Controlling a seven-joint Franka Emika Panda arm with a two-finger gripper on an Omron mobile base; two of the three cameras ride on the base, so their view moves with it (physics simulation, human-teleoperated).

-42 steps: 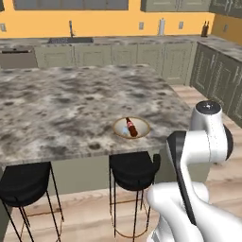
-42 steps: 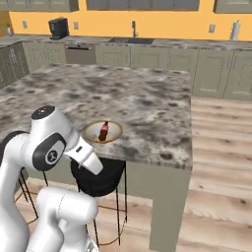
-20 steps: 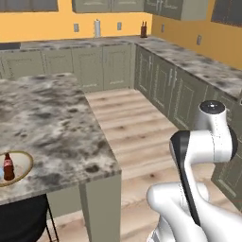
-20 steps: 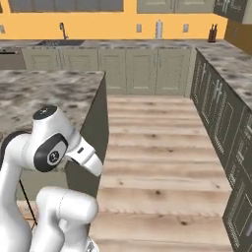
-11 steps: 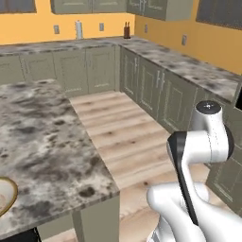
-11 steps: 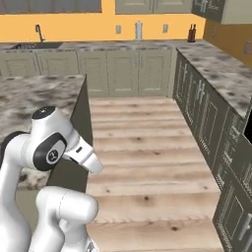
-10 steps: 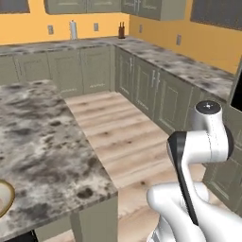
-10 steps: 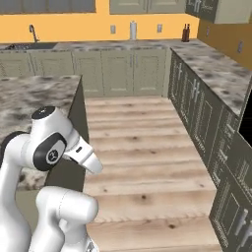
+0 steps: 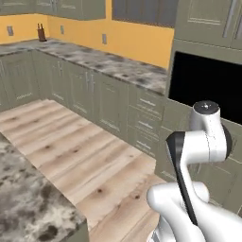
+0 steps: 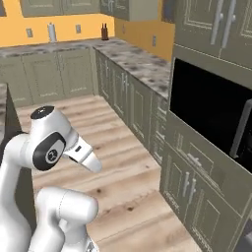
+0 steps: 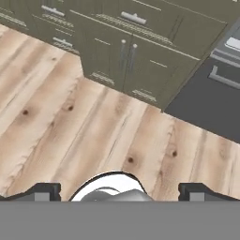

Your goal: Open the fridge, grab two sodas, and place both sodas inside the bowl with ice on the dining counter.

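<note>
My gripper (image 11: 120,192) points down at the wooden floor, its two dark fingertips (image 11: 44,191) standing wide apart with nothing between them, so it is open. At the right of the hand view lies a matte dark grey front with a pale bar handle, which looks like the fridge's lower drawer, shut. One corner of the dining counter (image 9: 28,208) with its mottled granite top shows at the lower left of the left base view. The sodas and the bowl are out of view.
A tall cabinet holding a black built-in oven (image 10: 211,118) stands close on the right. Wall counters with grey-green cabinets (image 9: 108,94) run along the far side. Open wooden floor (image 9: 71,156) lies between them and the island.
The base has turned right, so the whole scene slid left. The bowl holding one soda on the dining counter left the picture, and the oven cabinet came in. The gripper stays open.
</note>
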